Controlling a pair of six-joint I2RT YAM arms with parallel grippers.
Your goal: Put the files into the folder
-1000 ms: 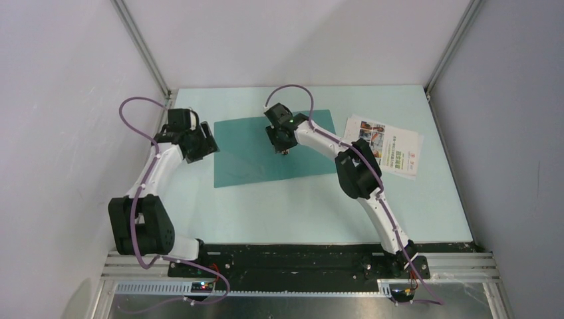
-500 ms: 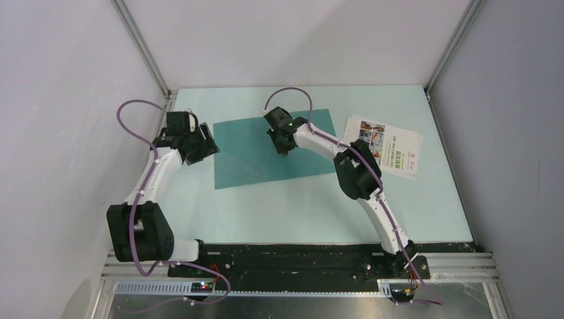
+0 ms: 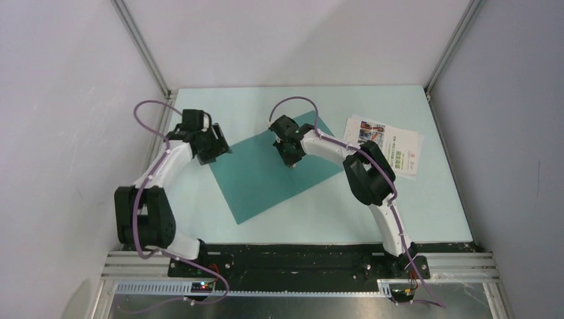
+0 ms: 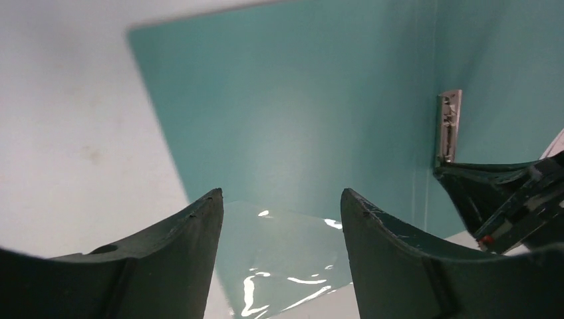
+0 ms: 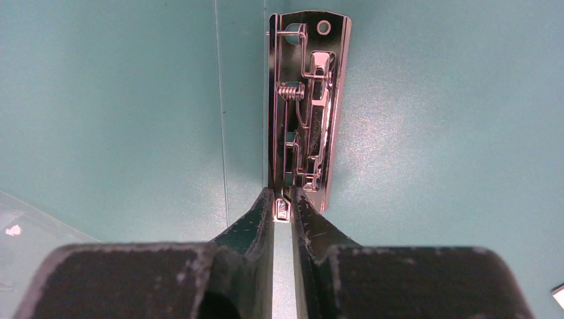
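Pale table bears the open folder, its long axis slanting near-left to far-right. The right gripper pinches its clip, straight ahead. The files lie well apart to that gripper's right, so it is nearer them. The left gripper hangs wide and empty.

Holds left end effector spread wide, left of centre; pinches clip with right end effector, mid-frame.

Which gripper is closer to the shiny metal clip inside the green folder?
Right. The right gripper pinches one end of the shiny metal clip. The left gripper hangs open by the left edge of the thin teal-green folder, apart from the clip.
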